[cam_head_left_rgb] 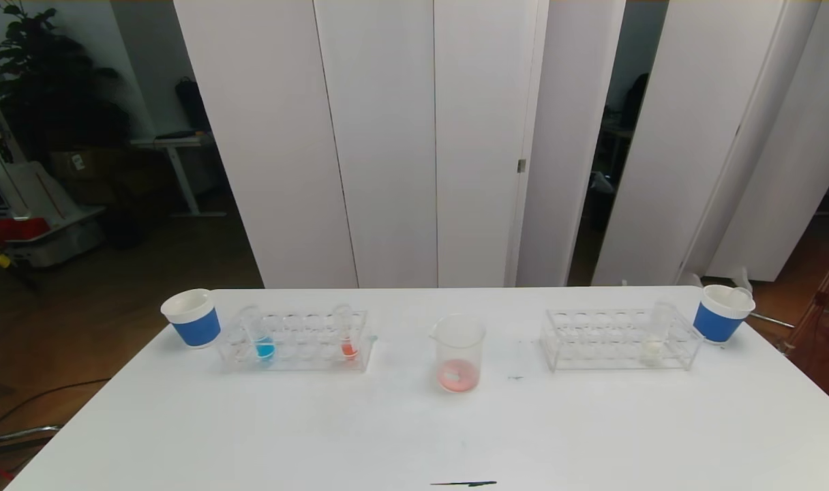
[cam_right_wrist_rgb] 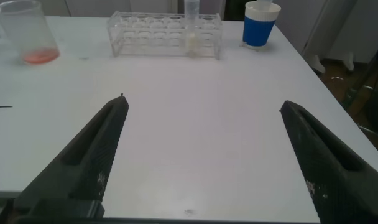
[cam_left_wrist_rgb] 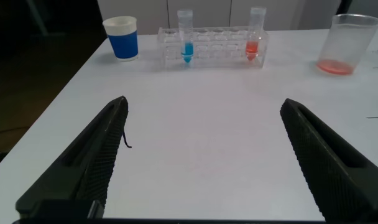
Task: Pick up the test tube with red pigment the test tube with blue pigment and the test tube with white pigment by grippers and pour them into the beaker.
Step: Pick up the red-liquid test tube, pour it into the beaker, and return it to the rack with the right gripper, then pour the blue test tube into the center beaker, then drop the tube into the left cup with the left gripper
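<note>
Both end effectors, left (cam_left_wrist_rgb: 201, 155) and right (cam_right_wrist_rgb: 201, 155), hover low over the table (cam_head_left_rgb: 414, 436), fingers spread apart.

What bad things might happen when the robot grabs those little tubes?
1. The blue tube and the red tube share one rack; a clumsy grab might tip it.
2. The beaker stands alone; pouring could miss.
3. The white tube stands near a paper cup, which could be bumped.

SETTING: probably a lab mock-up in an office | EVIDENCE: beaker (cam_head_left_rgb: 459, 352) centre, tube racks (cam_head_left_rgb: 296, 341) on white table (cam_head_left_rgb: 414, 429), partition panels (cam_head_left_rgb: 387, 136) upper centre
</note>
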You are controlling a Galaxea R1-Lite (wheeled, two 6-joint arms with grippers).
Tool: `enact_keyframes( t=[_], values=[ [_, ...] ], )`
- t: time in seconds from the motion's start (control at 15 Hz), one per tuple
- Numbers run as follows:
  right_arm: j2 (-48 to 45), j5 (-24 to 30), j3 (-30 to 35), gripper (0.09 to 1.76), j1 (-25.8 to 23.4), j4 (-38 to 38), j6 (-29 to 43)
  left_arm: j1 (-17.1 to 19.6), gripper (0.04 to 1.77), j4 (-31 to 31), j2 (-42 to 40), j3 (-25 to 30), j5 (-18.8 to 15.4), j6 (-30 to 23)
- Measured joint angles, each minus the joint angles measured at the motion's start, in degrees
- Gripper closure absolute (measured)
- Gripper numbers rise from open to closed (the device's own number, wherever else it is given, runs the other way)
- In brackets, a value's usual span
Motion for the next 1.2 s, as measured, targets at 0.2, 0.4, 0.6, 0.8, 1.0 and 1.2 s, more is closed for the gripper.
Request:
enact_keyframes(
  t=[0.2,0.4,0.6,0.8,1.0,1.2],
  values=[
    [-0.18,0.06,0.17,0.1,0.02,0.02,-0.2,0.02,0.06,0.0,0.02,0.0,0.0,0.0],
    [-0.21,0.09,0.2,0.1,0.06,0.02,-0.17,0.0,0.06,0.0,0.02,0.0,0.0,0.0],
    [-0.23,0.06,0.2,0.1,0.06,0.02,-0.2,0.0,0.06,0.15,0.0,0.0,-0.02,0.23],
    [-0.21,0.09,0.2,0.1,0.04,0.02,-0.2,0.0,0.06,0.07,0.02,0.0,0.05,-0.02],
    [-0.21,0.09,0.2,0.1,0.04,0.05,-0.17,0.02,0.06,-1.24,0.07,-0.02,0.23,-0.05],
    [-0.23,0.06,0.2,0.1,0.04,0.05,-0.17,-0.01,0.06,-3.28,0.07,-3.3,0.4,0.22]
  ],
)
